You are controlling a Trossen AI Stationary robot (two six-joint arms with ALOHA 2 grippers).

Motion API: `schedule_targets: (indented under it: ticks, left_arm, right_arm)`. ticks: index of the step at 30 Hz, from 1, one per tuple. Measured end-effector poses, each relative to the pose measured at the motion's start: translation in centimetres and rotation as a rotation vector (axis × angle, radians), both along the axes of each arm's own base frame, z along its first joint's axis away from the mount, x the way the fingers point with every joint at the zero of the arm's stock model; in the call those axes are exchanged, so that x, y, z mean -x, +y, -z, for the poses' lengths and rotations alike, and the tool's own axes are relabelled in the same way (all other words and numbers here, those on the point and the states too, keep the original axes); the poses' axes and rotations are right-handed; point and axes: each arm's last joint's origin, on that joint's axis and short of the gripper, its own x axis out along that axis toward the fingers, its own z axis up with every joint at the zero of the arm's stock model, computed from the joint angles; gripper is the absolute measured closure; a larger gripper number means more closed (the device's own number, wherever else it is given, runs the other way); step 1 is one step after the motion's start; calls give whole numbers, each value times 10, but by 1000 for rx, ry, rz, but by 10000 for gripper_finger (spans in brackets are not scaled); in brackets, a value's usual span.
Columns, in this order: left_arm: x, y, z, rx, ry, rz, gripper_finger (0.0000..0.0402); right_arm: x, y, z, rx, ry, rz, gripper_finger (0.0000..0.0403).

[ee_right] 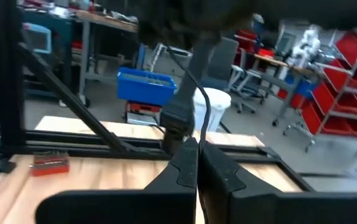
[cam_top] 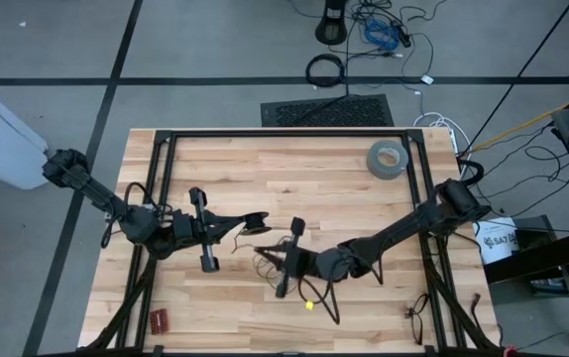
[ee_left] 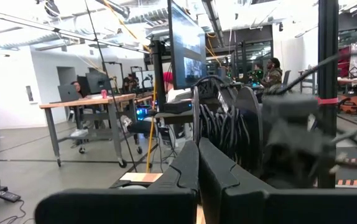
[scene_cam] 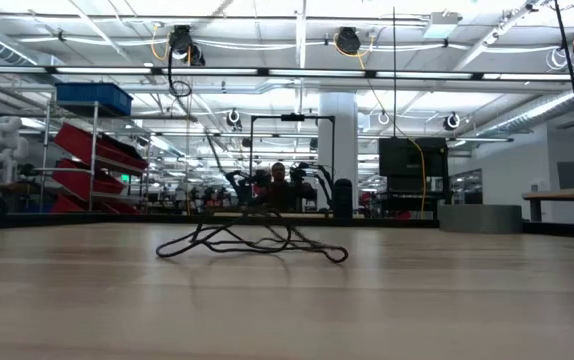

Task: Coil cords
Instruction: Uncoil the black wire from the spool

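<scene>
The thin black cord lies partly in a loose tangle point(cam_top: 316, 290) point(scene_cam: 252, 243) on the wooden table's middle. Several turns of it are wound on a dark spool point(cam_top: 255, 223) point(ee_left: 228, 127). My left gripper point(cam_top: 239, 226) point(ee_left: 198, 158), shut, holds that spool in the air left of centre. My right gripper point(cam_top: 265, 258) point(ee_right: 198, 148) is just to the near right of the spool, above the tangle, and is shut on a strand. In the low view one strand point(scene_cam: 212, 150) climbs slanting out of the tangle; neither gripper shows there. My left gripper meets the spool at its far flange, coming about level from the table's left. The shut fingers hide the place of contact. The spool is clear of the table, its flanges upright. My right gripper pinches a single strand of the cord point(ee_right: 201, 127) between its two fingertips, about level, from the table's right. The strand rises from the fingertips toward the left arm. The rest of the cord hangs slack down to the tangle.
A grey tape roll point(cam_top: 387, 159) lies at the far right. A small red thing point(cam_top: 159, 319) sits at the near left, and a small dark thing point(cam_top: 415, 312) at the near right. A yellow spot point(cam_top: 309, 305) shows by the cord's near loops. A black frame point(cam_top: 284, 132) rims the table.
</scene>
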Motion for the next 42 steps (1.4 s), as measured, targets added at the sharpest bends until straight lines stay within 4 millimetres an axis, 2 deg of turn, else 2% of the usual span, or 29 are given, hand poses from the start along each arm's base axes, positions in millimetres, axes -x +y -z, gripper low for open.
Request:
schedule_targets:
  ticks: [8, 16, 22, 27, 35, 42]
  left_arm:
    - [0, 0, 1, -3, 6, 0, 401]
    - [0, 0, 1, -1, 6, 1, 401]
    - [0, 0, 1, -2, 4, 9, 401]
    - [0, 0, 1, -3, 4, 11, 401]
    - [0, 0, 0, -7, 2, 11, 401]
    - [0, 0, 0, -8, 2, 11, 401]
  right_arm:
    - [6, 34, -43, 110, 62, 3, 403]
    - [24, 55, -59, 249, 144, 230, 403]
    - [31, 56, -52, 337, 240, 362, 403]
    - [33, 50, -39, 335, 304, 387, 403]
    - [35, 27, -12, 224, 468, 345, 403]
    - [30, 3, 1, 33, 643, 236, 403]
